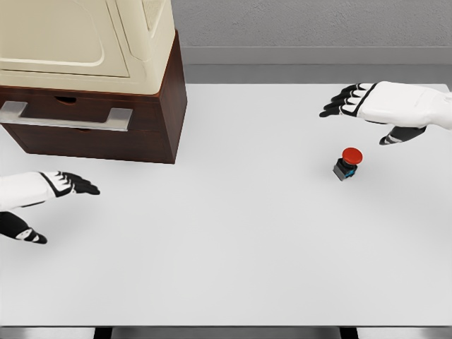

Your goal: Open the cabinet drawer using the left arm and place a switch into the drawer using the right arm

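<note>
A dark brown cabinet (pixel 148 116) with a cream top stands at the back left of the white table (pixel 233 247). Its drawer is closed, with a grey bar handle (pixel 67 116) across the front. The switch (pixel 347 163), a small black and blue block with a red round button, lies at the right of the table. My left hand (pixel 53 201) hovers low at the left edge, below the drawer, fingers spread and holding nothing. My right hand (pixel 367 106) hovers above and behind the switch, fingers extended, holding nothing.
A grey wall (pixel 311 32) runs behind the table. The table's front edge (pixel 226 326) crosses the bottom of the view.
</note>
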